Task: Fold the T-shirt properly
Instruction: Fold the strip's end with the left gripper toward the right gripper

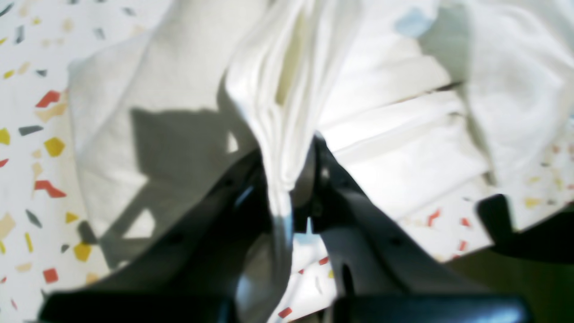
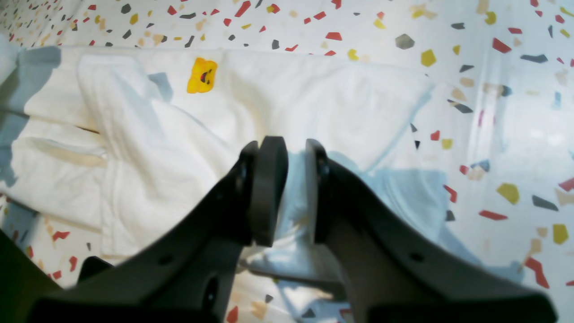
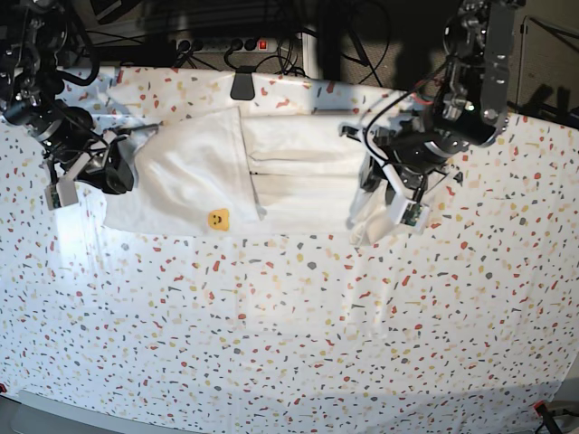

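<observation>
The left claw [image 1: 291, 188] clenched a raised fold of the T-shirt [image 3: 271, 176] at centre-right, the shirt stretching leftward toward the right claw [image 2: 296, 188], whose grip remained unclear.

- I see a speckled cloth [image 3: 298, 344] covering the whole work surface, white with red, yellow and grey flecks (flat, lightly creased).
- A black clip [image 3: 241, 87] sits on its far edge, near the middle.
- Behind that edge, I can make out a power strip [image 3: 222, 42] with a red switch, among dark cables [image 3: 289, 54].
- Everything farther back is too dark to read.
</observation>
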### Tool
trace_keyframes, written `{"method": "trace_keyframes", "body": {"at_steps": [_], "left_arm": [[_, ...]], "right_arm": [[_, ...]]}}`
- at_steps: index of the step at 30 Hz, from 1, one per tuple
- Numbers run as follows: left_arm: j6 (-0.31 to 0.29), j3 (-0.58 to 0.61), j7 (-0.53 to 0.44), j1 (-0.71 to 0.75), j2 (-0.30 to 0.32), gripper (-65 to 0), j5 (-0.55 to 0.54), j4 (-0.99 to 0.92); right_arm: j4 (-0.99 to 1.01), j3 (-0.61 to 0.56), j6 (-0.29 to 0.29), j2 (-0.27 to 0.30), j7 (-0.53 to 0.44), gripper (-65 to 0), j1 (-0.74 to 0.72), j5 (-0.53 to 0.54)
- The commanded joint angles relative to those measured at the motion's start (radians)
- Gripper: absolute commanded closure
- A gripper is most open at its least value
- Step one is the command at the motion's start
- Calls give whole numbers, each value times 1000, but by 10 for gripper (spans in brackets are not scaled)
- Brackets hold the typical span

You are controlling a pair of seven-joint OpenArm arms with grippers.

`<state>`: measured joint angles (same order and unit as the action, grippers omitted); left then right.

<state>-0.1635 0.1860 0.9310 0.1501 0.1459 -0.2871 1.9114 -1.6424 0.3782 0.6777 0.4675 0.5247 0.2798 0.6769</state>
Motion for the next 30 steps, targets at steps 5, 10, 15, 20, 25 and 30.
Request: {"method": "trace_keyframes", "body": {"at_steps": [5,10,15,20,25,30], "left_arm": [[23,69,-61,-26,-47,0,44,19],[22,99,-111,-27,-84,-206,11,19],[21,99,-116,-64,-101,-267,-88,19],[-6,97,-109,-79,-101,-267,-72,19],[-4,96,-79,-89,-72,-267,64,19],[5,97,-75,-81,-3,-267,171,19]], "right_arm": [[-16,9,4,17,-23,-121,-8,16],[-16,9,4,17,-22,-121,-8,16],[-16,9,4,17,-22,-121,-8,16],[-16,9,4,17,-21,-121,-8,15],[-16,9,4,17,-21,-121,-8,15],[-16,9,2,18,83,-142,-12,15]]}}
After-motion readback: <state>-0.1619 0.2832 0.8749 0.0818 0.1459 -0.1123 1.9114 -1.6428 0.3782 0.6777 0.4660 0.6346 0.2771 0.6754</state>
